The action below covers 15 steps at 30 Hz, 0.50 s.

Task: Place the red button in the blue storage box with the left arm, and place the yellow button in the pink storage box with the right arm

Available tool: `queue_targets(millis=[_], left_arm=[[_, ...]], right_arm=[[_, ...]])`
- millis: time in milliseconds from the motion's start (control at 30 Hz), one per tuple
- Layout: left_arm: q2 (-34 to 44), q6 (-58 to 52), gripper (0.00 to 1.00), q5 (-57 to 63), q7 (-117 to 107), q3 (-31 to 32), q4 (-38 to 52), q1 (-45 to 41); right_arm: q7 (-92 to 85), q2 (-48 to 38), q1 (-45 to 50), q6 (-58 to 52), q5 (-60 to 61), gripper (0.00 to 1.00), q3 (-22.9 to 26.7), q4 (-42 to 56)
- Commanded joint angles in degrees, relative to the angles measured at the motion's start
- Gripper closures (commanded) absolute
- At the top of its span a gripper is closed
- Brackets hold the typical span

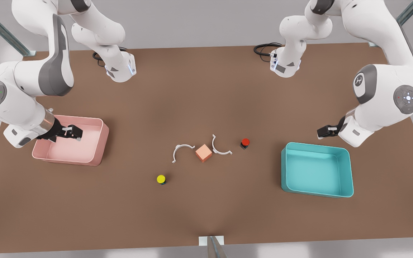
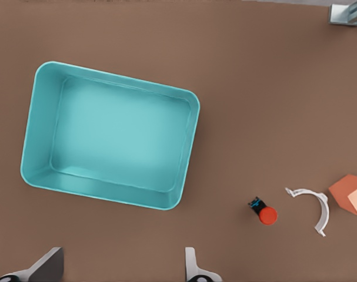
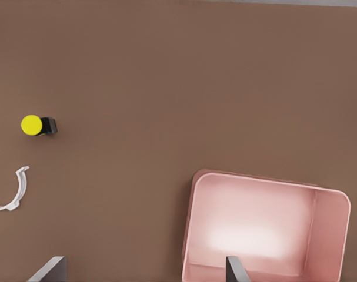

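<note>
Nearest you in the front view, the yellow button point(image 1: 161, 178) stands alone on the matte brown table point(image 1: 206, 215): a tiny round glossy cap on a short black base, well apart from both trays. In the right wrist view you see it side-on point(image 3: 32, 125), with the black base protruding beside the cap.

Just beyond, at the table's middle, lie two thin white curved clips point(image 1: 181, 149) point(image 1: 220, 147), one on each side of a small orange-pink cube point(image 1: 203, 152). The red button point(image 1: 245, 143) stands just past the clip toward the front view's right, apart from it; the left wrist view shows its red cap and black base point(image 2: 264, 212) clear of the tray.

The blue storage box point(image 1: 316, 169) is a shallow turquoise tray of smooth plastic with rounded corners and plain walls, at the front view's right. The pink storage box point(image 1: 95, 143), a pale pink tray of similar form, sits at the front view's left.

The left gripper point(image 1: 326, 131) hangs beside the far edge of the blue tray; its fingers point(image 2: 193, 267) are cut off by the left wrist view's border, yet you can see them spread wide and holding nothing. The right gripper point(image 1: 72, 133) hovers over the pink tray, partly masking its far-left corner; its fingers point(image 3: 237, 271), likewise cropped, stand apart and unloaded.

Farthest off, both arm bases and black cables sit at the table's rear edge.
</note>
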State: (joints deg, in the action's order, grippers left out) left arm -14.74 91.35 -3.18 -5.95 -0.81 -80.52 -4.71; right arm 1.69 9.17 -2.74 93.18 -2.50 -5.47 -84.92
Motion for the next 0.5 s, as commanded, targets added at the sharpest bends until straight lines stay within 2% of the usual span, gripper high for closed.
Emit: queue_targets(millis=[0, 67, 133, 200, 233, 267, 367, 400, 467], left_arm=[[-0.11, 2.08, 0.00, 0.63, 5.95, 0.02, 0.10, 0.06], [-0.46, 2.08, 0.00, 0.54, 0.16, 0.02, 0.10, -5.47], [-2.30, 5.22, 0.00, -0.94, -19.83, 0.02, -0.51, -12.67], [-3.71, 21.83, 0.00, -2.53, -38.51, 0.02, -10.44, -19.54], [-5.72, 24.04, 0.00, -3.68, -38.70, 0.02, -10.54, -19.54], [-8.19, 26.60, 0.00, -4.12, -38.70, 0.02, -10.54, -19.37], [-11.45, 29.68, 0.00, -6.84, -38.35, 0.11, -11.32, -19.54], [-11.45, 30.72, 0.00, -6.84, -38.35, 0.11, -12.82, -20.51], [-11.27, 34.77, 0.00, -6.84, -38.35, 0.11, -16.16, -20.86]], right_arm=[[1.21, -0.03, 0.10, 0.34, 0.04, 0.00, -0.06, 0.02], [1.65, 0.58, 0.19, 0.77, 0.04, 0.00, -0.06, 0.02], [2.26, 0.67, 1.07, 1.04, 0.84, 0.00, -0.68, 0.11], [2.61, 2.69, 2.91, 5.78, 0.75, 0.00, -2.08, 0.20], [2.70, 4.18, 3.79, 6.66, 0.49, 0.00, -2.17, 0.37], [3.85, 7.42, 5.55, 9.73, 0.31, 0.00, -2.26, 2.12], [11.14, 22.54, 14.43, 10.62, -2.15, 0.00, -2.17, 16.01], [12.63, 30.53, 17.32, 10.88, -2.07, 0.00, -2.09, 24.78], [12.72, 37.31, 19.79, 18.07, -2.07, 0.00, -1.73, 27.18]])
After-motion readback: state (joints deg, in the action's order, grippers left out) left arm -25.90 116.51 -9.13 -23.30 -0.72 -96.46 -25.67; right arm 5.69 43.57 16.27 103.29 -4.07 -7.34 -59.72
